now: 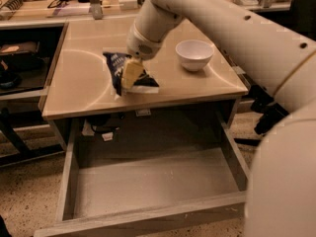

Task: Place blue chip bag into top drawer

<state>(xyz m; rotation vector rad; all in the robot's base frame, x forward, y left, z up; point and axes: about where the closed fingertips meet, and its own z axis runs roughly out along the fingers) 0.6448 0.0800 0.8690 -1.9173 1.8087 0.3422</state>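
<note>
Tan tabletop (79, 88) holds the blue chip bag (114, 68), just left of the white bowl (194, 54) — the gripper (129, 74) is clamped on it from above. Grasp done; lift and drop remain — the top drawer (158, 181) stands open below the bowl, with no bag in it.

The tool (131, 75), sitting low on the blue chip bag (114, 65) on the worktop (79, 90), is covering the bag's middle, and the lettering is showing too small to read. The bottom edge is cutting off the top drawer's (153, 181) front panel, and the robot's white body (286, 181) is hiding its right front corner. Small pale scraps (106, 135) are lying in shadow under the worktop, too dim to name.
</note>
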